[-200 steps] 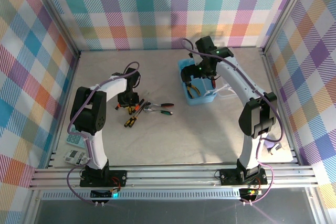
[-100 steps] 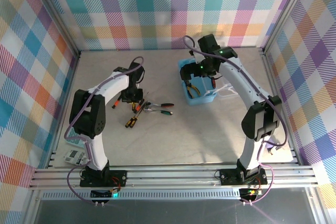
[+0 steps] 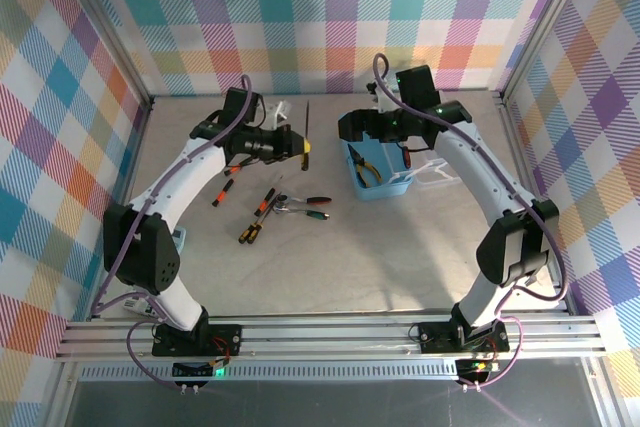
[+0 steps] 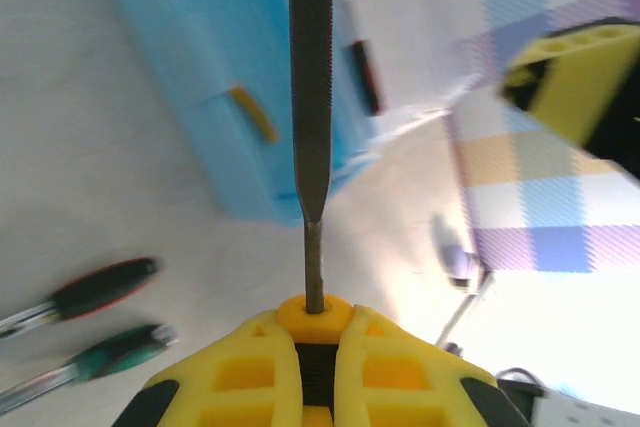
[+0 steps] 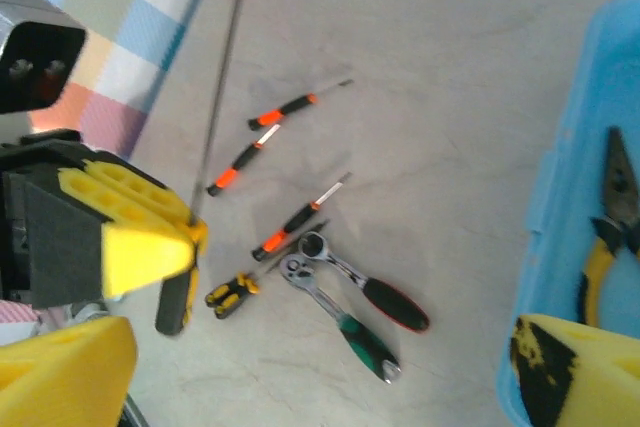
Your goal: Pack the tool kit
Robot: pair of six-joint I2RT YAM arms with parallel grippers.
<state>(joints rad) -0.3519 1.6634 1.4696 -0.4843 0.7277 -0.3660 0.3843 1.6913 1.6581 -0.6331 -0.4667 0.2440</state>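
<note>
Left arm: the left gripper has its yellow fingers pressed together on the yellow-collared end of a long dark flat metal file. The blade stands crosswise to the fingers. In the top view the file is held up off the pale grey table, over its middle rear area.

Table, under and just right of that arm, loose tools:
- three slim orange-and-black screwdrivers, lying apart from each other
- two yellow-and-black screwdrivers
- red-handled ratchet wrench and green-handled ratchet wrench, side by side, heads close together

None of these lies in the case.

Right arm: the right gripper faces the left gripper, near it but not touching. Its wrist view shows its fingers spread wide with nothing between them. It hangs at the left rear corner of the case.

Right of centre: the light blue translucent rectangular plastic case stands open on the table. The yellow-handled pliers lie inside it. The clear plastic lid lies just beside the case's right edge; I cannot tell whether it is attached.
</note>
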